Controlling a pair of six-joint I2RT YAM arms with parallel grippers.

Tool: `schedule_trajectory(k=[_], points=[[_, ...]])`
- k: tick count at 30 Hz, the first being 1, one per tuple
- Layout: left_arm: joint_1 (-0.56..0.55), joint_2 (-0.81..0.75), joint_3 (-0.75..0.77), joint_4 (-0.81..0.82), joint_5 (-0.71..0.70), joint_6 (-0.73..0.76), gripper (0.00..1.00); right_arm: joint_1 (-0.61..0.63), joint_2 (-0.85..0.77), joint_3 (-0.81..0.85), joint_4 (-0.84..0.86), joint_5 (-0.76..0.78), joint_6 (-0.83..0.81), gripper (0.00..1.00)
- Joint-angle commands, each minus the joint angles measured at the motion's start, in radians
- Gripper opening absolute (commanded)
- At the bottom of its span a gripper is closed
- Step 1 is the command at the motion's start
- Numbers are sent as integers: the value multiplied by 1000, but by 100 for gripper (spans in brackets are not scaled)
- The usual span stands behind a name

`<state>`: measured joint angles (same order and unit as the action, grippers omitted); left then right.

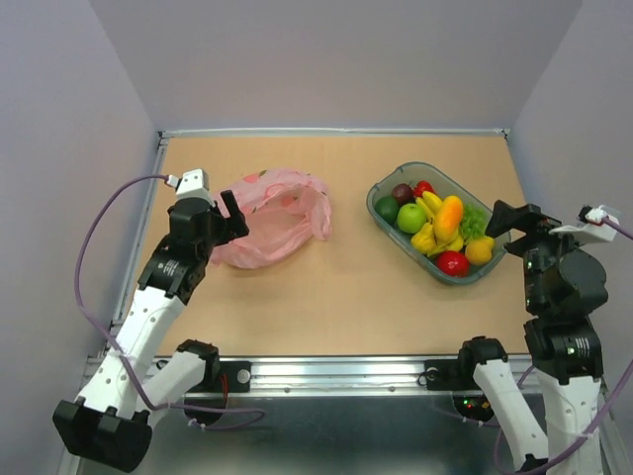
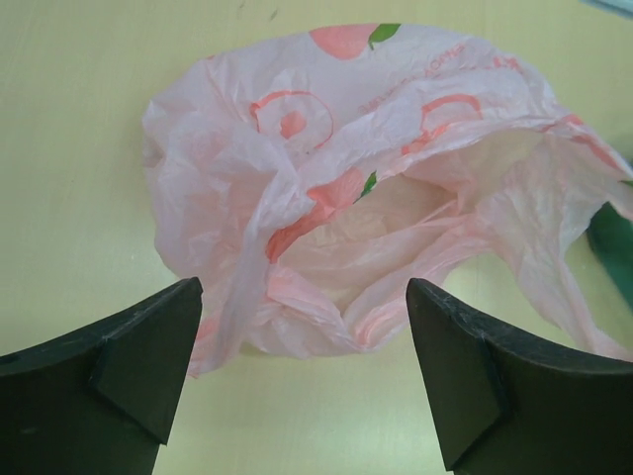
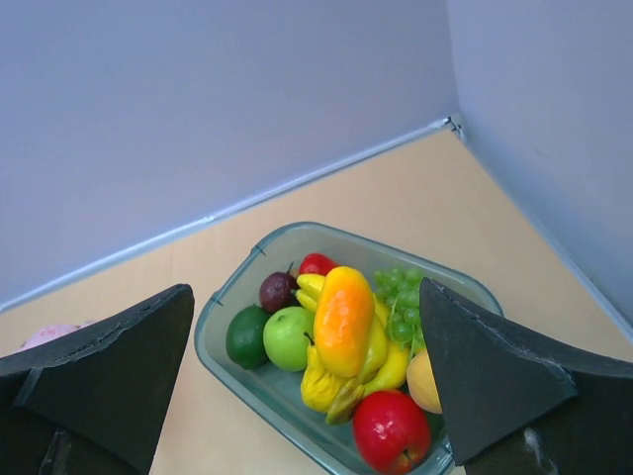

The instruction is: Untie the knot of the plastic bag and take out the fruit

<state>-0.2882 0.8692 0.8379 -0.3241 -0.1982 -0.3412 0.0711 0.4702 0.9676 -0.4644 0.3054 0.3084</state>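
Finding: plastic bag [image 1: 272, 218] lay slack on the table [image 1: 326, 297], left of centre, mouth gaping toward the left gripper [image 1: 234, 216]. No tied knot could be made out; handles looked loose. Wrist view showed nothing solid inside. The fruit [image 1: 411, 217] sat heaped in the tray [image 3: 210, 327], well apart from the bag, right of centre.

Assessment: task appeared all but done; step in hand prob. a last check of the bag. Recommend pinching one layer of film only, at the near rim, and lifting slowly so any leftover item shows. Avoid dragging the bag.

Pose: L arm reached fwd, wrist pitched down, jaws wide apart, holding nothing, tips well above the bag's left edge. Right gripper [image 1: 495, 220] hung beside the tray's right end, also spread wide and empty, pointed at the fruit.
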Motion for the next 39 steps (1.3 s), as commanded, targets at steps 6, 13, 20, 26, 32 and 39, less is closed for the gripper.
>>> schedule_trajectory(k=[6, 13, 20, 26, 32, 39], points=[[-97, -159, 188, -154, -33, 94, 96, -1, -125, 3, -25, 41, -61, 100], [-100, -330, 220, -149, -52, 145, 96, -2, -168, 72, -51, 14, -130, 100], [-100, -587, 119, -122, -119, 74, 99, -2, -278, 74, -103, -71, -138, 100], [-100, -651, 174, -260, -259, 48, 99, -1, -367, 56, -158, -150, -123, 100], [-98, -693, 182, -289, -308, 22, 99, -1, -433, 13, -197, -155, -132, 100], [-98, -681, 188, -309, -323, 4, 99, 12, -453, 13, -224, -144, -126, 100]])
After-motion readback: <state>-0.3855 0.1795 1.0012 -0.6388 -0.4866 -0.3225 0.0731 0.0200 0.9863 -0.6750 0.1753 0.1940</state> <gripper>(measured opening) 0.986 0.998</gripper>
